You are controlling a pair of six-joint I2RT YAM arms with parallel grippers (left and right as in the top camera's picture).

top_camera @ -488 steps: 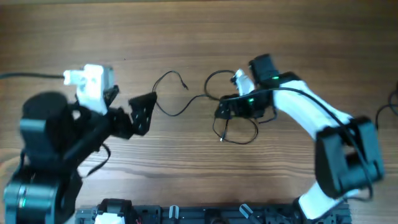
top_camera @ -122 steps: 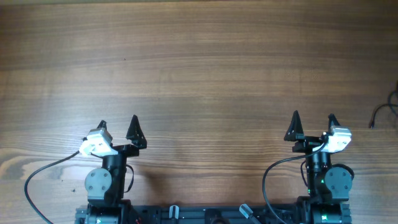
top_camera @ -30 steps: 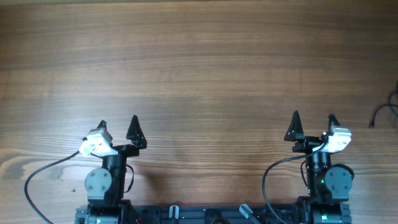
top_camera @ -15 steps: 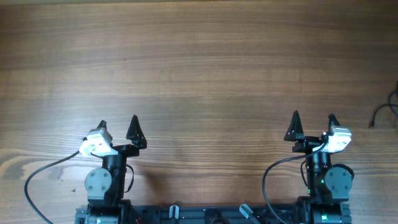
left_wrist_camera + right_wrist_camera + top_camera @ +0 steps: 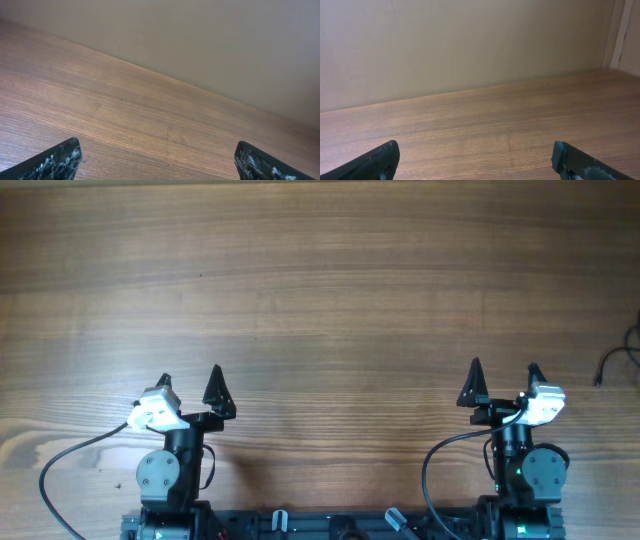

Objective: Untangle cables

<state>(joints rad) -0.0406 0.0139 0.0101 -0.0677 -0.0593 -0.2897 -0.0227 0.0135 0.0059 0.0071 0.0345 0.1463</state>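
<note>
Two arms sit folded at the near edge of the wooden table [image 5: 320,280]; the left gripper [image 5: 190,373] has its fingers spread wide apart, clamped on nothing; the right gripper [image 5: 504,364] stands the same. The cables [image 5: 603,367] lie at the table's far right edge, partly cut off by the frame, well apart from both grippers; only thin dark strands show.

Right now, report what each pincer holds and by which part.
Nothing is held. The left pincer and the right pincer stand open and empty; the thin dark cable lies apart at the brown wooden table's right edge.
</note>
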